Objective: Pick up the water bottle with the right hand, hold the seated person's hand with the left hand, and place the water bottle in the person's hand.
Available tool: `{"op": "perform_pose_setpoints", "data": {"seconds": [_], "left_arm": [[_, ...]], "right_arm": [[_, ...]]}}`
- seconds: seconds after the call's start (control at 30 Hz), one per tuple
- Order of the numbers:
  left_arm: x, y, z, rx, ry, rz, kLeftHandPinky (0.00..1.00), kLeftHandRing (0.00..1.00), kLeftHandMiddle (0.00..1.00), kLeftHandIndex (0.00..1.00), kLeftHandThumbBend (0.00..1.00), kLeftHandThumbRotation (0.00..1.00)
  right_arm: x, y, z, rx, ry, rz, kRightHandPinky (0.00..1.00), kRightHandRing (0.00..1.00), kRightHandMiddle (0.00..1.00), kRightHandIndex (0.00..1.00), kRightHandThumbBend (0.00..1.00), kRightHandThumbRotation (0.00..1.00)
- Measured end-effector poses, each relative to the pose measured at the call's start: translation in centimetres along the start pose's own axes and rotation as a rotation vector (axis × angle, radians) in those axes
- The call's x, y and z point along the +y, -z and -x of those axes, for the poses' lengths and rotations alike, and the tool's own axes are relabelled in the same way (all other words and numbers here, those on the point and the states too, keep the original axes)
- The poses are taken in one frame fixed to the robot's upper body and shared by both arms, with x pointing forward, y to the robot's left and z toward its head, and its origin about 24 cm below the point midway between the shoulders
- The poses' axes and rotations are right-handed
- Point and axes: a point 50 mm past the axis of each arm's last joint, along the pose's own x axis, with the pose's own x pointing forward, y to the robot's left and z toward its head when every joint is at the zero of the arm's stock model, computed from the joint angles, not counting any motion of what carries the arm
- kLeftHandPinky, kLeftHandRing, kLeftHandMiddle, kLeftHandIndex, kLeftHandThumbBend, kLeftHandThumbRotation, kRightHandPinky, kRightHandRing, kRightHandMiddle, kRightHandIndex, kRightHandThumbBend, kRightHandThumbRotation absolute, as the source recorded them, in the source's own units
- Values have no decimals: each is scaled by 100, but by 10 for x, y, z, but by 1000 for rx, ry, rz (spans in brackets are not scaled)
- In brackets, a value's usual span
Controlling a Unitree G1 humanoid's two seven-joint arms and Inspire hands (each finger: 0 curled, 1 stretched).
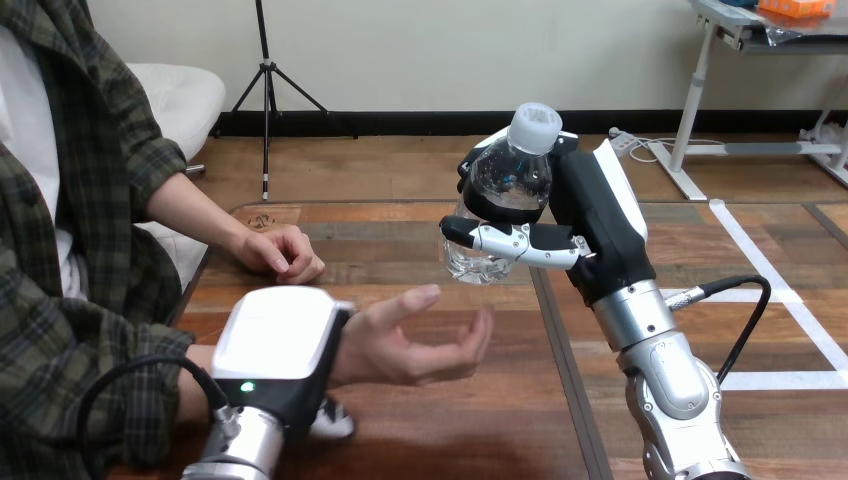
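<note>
The right arm comes up from the lower right corner, its silver forearm [672,385] leaning toward the middle of the wooden table [480,430]. The right hand [592,215] is raised above the table with its white shell facing right. Its fingers [478,162] and thumb [500,238] are curled round a clear water bottle [508,185], which has a white cap [535,127] and is tilted a little, with the cap to the right. The bottle is in the air, near the person's open hand [420,345] but above it and apart from it.

The left hand [275,345] lies with its back upward over the person's wrist [350,360]. A finger tip [332,420] shows under the wrist, but this hand is not yet closed round it. The open hand is palm up. The person's other hand [280,250] rests loosely curled on the table's left edge.
</note>
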Motion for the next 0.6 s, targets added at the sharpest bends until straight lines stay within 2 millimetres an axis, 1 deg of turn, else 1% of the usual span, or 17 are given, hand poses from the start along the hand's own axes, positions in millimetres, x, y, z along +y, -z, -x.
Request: {"op": "perform_pose_setpoints", "data": {"seconds": [0.13, 0.33, 0.6], "left_arm": [[1, 4, 0, 45, 44, -46, 48, 55, 60, 61, 93, 0], [5, 8, 0, 84, 88, -96, 48, 54, 59, 61, 94, 0], [5, 11, 0, 122, 108, -112, 41, 47, 52, 57, 94, 0]], "right_arm": [[0, 0, 0, 0, 2, -6, 39, 44, 47, 46, 68, 0], [-1, 0, 0, 0, 1, -13, 39, 44, 47, 46, 68, 0], [-1, 0, 0, 3, 1, -19, 40, 44, 47, 46, 68, 0]]}}
